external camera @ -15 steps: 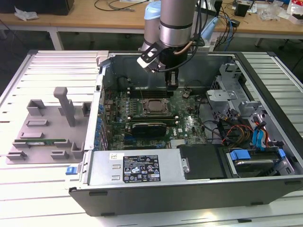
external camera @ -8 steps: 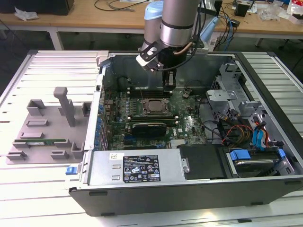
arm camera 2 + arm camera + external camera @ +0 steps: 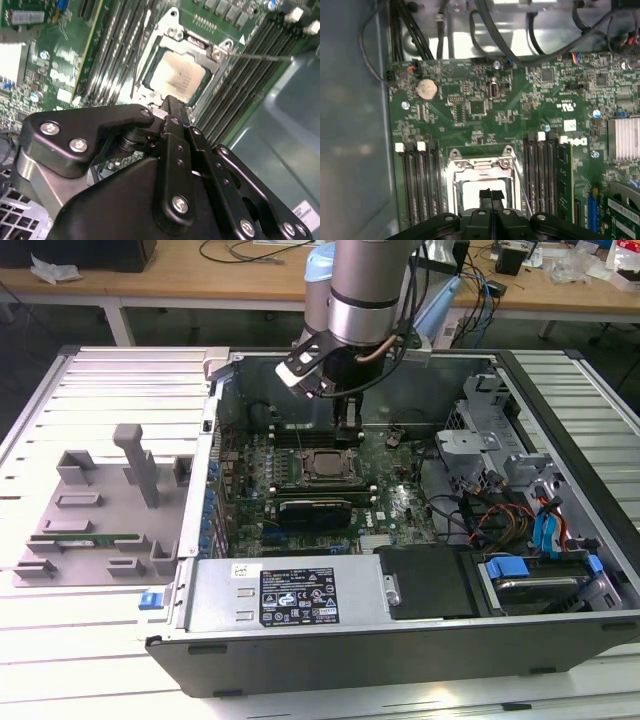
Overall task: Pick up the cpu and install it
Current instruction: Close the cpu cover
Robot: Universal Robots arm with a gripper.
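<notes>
The cpu (image 3: 322, 466) lies flat in its socket on the green motherboard inside the open computer case (image 3: 400, 645). In the second wrist view its pale silvery top (image 3: 177, 77) sits inside the metal socket frame (image 3: 220, 54). In the first wrist view the cpu (image 3: 476, 191) is a bright square partly hidden by my fingers. My gripper (image 3: 347, 432) hangs just above the socket's far edge. The black fingers meet tip to tip with nothing between them in both wrist views (image 3: 167, 106) (image 3: 491, 196).
Rows of memory slots (image 3: 415, 185) flank the socket on both sides. A black graphics card (image 3: 315, 510) lies just in front of it. A grey fixture plate (image 3: 90, 510) on the exterior view's left carries a green memory stick (image 3: 85, 538). Cables and drive bays (image 3: 530, 570) crowd the right.
</notes>
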